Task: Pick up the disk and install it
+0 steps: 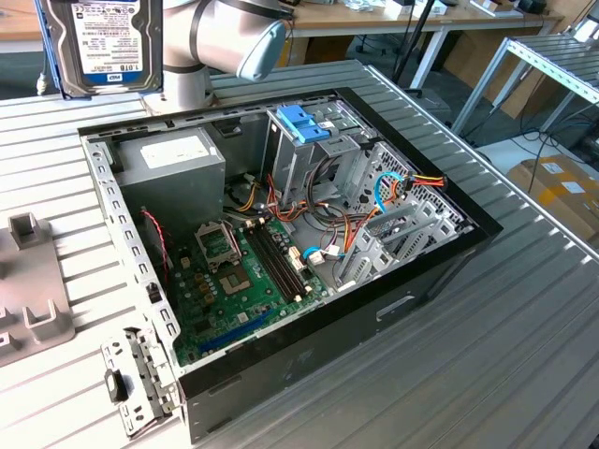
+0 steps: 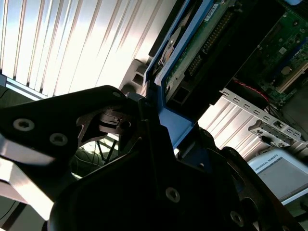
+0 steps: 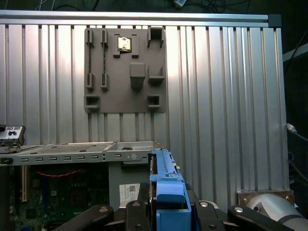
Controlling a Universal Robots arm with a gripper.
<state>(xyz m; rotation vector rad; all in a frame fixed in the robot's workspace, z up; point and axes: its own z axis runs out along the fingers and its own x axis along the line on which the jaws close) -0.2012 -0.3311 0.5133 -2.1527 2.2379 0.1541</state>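
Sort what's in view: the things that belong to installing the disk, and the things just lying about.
Job in hand: the disk, clamped in the gripper; the open computer case; the drive cage under the blue bracket.

Lying about: the grey fixture plate beside the case; the cardboard box at the exterior view's right.

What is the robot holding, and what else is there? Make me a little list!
holding: disk, clamped in the gripper
disk place: up in the air, not yet in the case
case state: open on top, green board showing
inside: blue bracket on top of a metal cage
under it all: ribbed metal table, with a grey plate
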